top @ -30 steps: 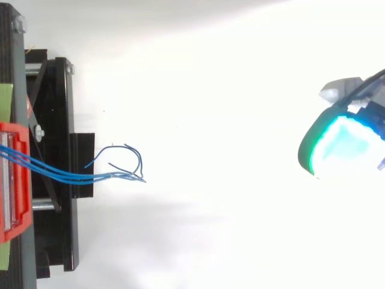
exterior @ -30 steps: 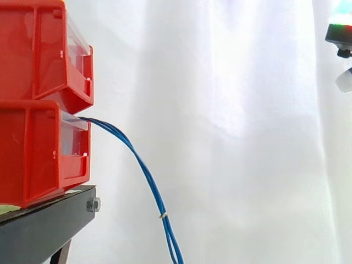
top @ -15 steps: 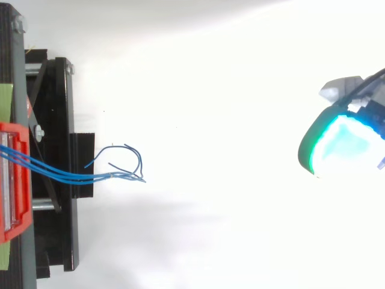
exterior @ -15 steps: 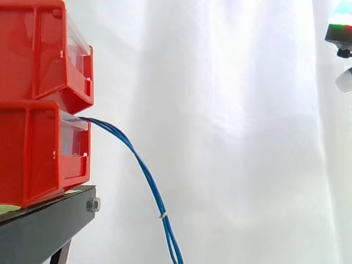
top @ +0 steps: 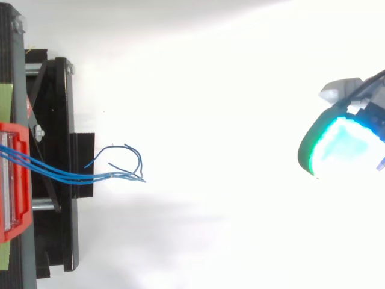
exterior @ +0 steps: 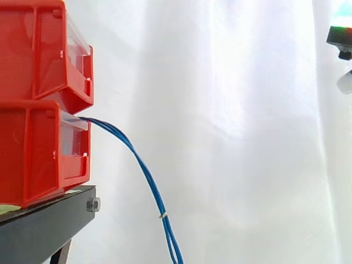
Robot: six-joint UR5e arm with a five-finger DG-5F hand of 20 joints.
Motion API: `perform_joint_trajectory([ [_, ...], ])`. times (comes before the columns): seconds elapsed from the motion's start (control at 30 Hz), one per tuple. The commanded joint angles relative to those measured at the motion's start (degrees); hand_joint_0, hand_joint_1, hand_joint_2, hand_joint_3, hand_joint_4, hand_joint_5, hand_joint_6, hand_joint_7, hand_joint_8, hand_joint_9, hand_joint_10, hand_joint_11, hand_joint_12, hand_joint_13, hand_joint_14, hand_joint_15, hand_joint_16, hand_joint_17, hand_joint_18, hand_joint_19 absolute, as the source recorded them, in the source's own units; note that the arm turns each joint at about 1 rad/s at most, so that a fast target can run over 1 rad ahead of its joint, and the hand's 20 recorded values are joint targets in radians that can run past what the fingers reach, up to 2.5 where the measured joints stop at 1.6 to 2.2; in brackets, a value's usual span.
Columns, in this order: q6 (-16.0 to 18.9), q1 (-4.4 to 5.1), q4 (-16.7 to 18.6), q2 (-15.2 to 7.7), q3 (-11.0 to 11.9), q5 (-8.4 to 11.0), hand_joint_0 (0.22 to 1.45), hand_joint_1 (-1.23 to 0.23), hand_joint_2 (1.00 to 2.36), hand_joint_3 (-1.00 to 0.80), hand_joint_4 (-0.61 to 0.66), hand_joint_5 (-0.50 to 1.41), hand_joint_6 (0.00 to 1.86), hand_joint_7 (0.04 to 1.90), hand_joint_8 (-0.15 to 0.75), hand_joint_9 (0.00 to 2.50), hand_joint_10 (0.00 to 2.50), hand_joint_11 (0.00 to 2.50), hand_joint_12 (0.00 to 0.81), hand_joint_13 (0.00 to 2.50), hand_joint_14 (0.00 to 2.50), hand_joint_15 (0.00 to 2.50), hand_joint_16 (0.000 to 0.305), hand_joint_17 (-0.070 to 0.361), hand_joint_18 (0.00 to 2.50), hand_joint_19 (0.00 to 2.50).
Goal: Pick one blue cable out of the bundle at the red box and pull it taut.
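Observation:
A bundle of thin blue cables (exterior: 144,170) comes out of the front of the lower red box (exterior: 38,154) and droops down to the right, bound by a small pale tie (exterior: 163,215). In the top view the cables (top: 66,174) run right from the red box (top: 18,180), and their loose ends (top: 129,162) curl apart past the stand. My hand (top: 343,144) glows green and cyan at the far right, well apart from the cables. In the side view the hand (exterior: 341,41) sits high at the right edge, above the level of the bundle.
A second red bin (exterior: 44,49) is stacked on the lower one, and both rest on a black stand (exterior: 49,220). The stand's frame (top: 60,120) lies at the left of the top view. A white curtain (exterior: 231,137) hangs behind.
In the side view my hand has drifted very slightly toward the right edge. The cables and bins have not moved.

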Motion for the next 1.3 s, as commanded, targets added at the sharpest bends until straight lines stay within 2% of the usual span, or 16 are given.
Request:
perform_joint_trajectory([
  [0.0, 0.0, 0.03, -0.8, 0.0, -0.1, -0.31, 0.46, -0.51, 1.0, -0.5, 0.29, -0.24, 0.5, 0.67, 0.214, 0.0, 0.0, 0.0, 0.281, 0.0, 0.0, 0.0, 0.058, 0.13, 0.0, 0.0],
  [0.5, 0.0, 0.3, -0.7, -0.1, -0.1, -0.04, 0.47, -0.51, 1.0, -0.5, 0.3, -0.24, 0.5, 0.68, 0.231, 0.0, 0.0, 0.0, 0.302, 0.0, 0.0, 0.0, 0.058, 0.132, 0.0, 0.0],
  [0.57, -0.1, 0.3, -0.5, -0.7, 0.0, -0.04, 0.47, -0.51, 1.0, -0.5, 0.3, -0.24, 0.5, 0.69, 0.219, 0.0, 0.0, 0.0, 0.3, 0.0, 0.0, 0.0, 0.059, 0.133, 0.0, 0.0],
  [0.63, -0.4, 0.03, -0.4, -2.3, -0.1, -0.04, 0.45, -0.51, 1.0, -0.5, 0.3, -0.24, 0.5, 0.71, 0.198, 0.0, 0.0, 0.0, 0.307, 0.0, 0.0, 0.0, 0.061, 0.137, 0.0, 0.0],
  [0.7, -0.7, 0.03, -0.3, -3.3, -0.1, -0.04, 0.4, -0.56, 1.0, -0.5, 0.29, -0.25, 0.5, 0.73, 0.171, 0.0, 0.0, 0.0, 0.31, 0.0, 0.0, 0.01, 0.063, 0.142, 0.0, 0.0],
  [0.87, -1.6, -0.06, 2.6, -4.9, -0.1, -0.04, 0.39, -0.6, 1.0, -0.5, 0.24, -0.26, 0.5, 0.71, 0.21, 0.0, 0.0, 0.0, 0.33, 0.0, 0.0, 0.0, 0.066, 0.149, 0.0, 0.0],
  [0.93, -2.6, -0.14, 5.8, -6.0, -0.1, 0.31, 0.39, -0.6, 1.0, -0.5, 0.22, -0.27, 0.5, 0.71, 0.213, 0.0, 0.0, 0.0, 0.332, 0.0, 0.0, 0.0, 0.067, 0.151, 0.0, 0.0],
  [1.07, -4.0, -0.5, 9.0, -7.5, -0.1, 0.4, 0.39, -0.64, 1.0, -0.5, 0.03, -0.3, 0.5, 0.65, 0.135, 0.0, 0.0, 0.0, 0.329, 0.0, 0.0, 0.0, 0.065, 0.147, 0.0, 0.04],
  [1.2, -4.5, -0.76, 11.3, -9.7, -0.1, 0.31, 0.4, -0.75, 1.0, -0.5, -0.03, -0.3, 0.5, 0.62, 0.109, 0.0, 0.0, 0.0, 0.322, 0.0, 0.0, 0.0, 0.064, 0.145, 0.0, 0.03],
  [1.27, -4.4, -0.85, 12.3, -10.5, -0.1, 0.4, 0.4, -0.79, 1.0, -0.5, -0.03, -0.3, 0.5, 0.62, 0.133, 0.0, 0.0, 0.0, 0.336, 0.0, 0.0, 0.0, 0.064, 0.145, 0.0, 0.01],
])
